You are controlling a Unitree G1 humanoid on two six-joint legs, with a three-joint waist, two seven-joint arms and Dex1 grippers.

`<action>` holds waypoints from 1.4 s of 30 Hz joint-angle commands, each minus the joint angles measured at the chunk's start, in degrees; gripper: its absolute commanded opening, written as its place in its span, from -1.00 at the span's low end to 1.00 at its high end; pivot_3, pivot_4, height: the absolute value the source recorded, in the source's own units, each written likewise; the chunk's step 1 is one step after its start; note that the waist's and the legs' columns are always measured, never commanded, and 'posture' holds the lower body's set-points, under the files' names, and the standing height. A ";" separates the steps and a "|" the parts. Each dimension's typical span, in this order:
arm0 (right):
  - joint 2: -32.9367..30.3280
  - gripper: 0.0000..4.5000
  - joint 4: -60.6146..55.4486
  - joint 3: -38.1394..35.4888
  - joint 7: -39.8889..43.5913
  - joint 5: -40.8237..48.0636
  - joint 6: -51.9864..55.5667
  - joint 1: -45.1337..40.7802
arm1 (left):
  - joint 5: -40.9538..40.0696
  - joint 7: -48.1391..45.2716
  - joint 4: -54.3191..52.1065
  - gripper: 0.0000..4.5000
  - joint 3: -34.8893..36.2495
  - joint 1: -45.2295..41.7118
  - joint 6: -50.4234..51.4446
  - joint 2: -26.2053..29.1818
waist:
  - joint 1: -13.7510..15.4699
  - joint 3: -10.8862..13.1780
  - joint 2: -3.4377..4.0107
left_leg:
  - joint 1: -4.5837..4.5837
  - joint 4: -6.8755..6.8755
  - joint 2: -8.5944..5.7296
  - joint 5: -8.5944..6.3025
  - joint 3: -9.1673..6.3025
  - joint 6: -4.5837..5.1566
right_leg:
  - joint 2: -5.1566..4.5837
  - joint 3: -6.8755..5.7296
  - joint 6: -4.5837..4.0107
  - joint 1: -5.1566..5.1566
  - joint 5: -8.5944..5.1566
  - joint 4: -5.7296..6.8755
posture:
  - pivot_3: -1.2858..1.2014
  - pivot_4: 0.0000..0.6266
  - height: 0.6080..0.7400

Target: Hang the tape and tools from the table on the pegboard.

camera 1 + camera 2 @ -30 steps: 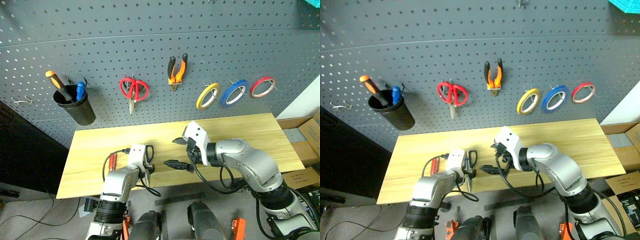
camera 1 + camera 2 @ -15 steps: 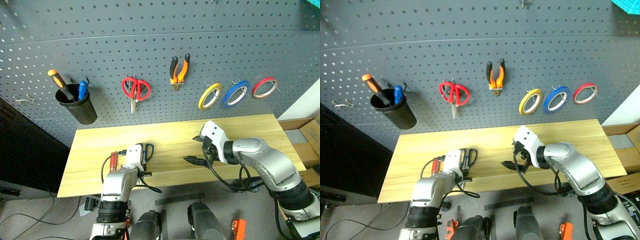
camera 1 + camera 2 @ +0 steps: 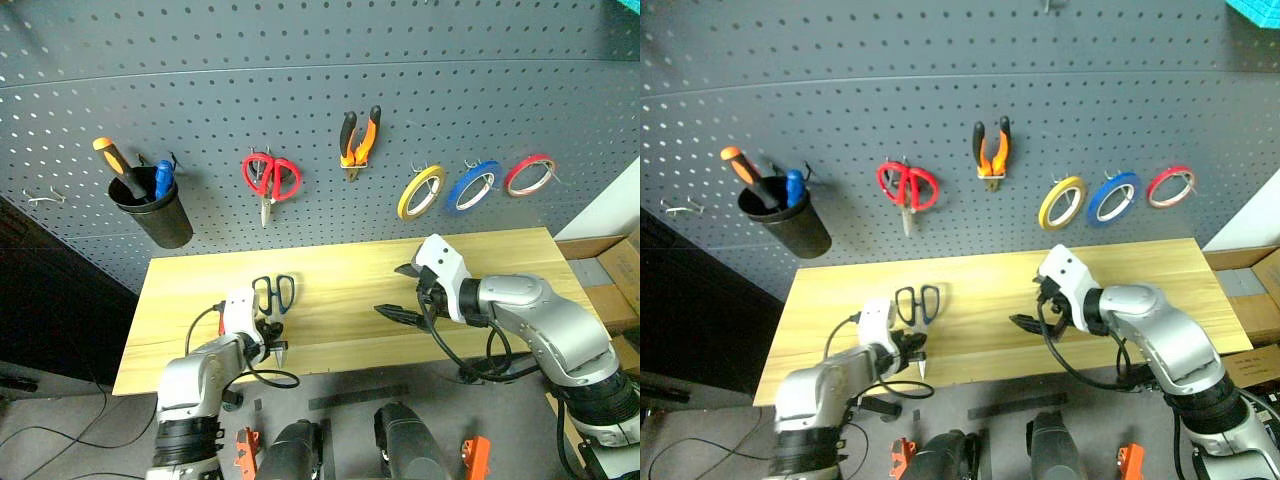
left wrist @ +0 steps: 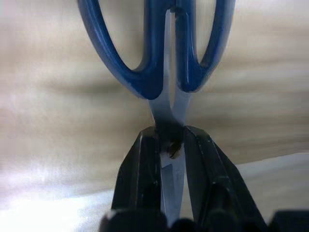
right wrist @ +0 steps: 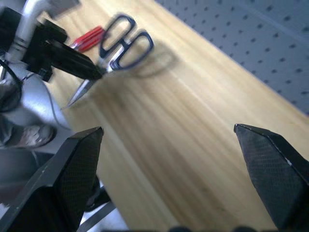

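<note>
From the head camera, you see the left pincer (image 3: 268,347) clamped on the blue scissors (image 3: 272,296), near the front of the worktop (image 3: 340,275). The handles point up toward the pegboard (image 3: 300,120), likely so a loop can slip over a hook. The right pincer (image 3: 400,295) hangs over the worktop with its fingers wide apart and nothing in them. The blue tape (image 3: 470,186) and the pliers (image 3: 357,140) already hang on the board.

In the left wrist view, the black fingers (image 4: 140,179) squeeze the steel blades right at the screw, just below the handles.

In the right wrist view, a red screwdriver (image 5: 88,38) lies on the worktop just behind the scissors.
</note>
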 commanded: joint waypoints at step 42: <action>1.82 1.00 -1.14 -6.35 -2.89 1.20 -9.08 -6.35 | -8.04 -13.86 0.43 -0.89 -0.59 -13.81 -25.77 11.96 | 1.08 0.07 0.07 | -0.12 -0.06 0.13 -0.15 0.07 0.16 | 0.05 -0.13 -0.04 0.03 0.05 -0.48 | -0.16 -0.31 1.00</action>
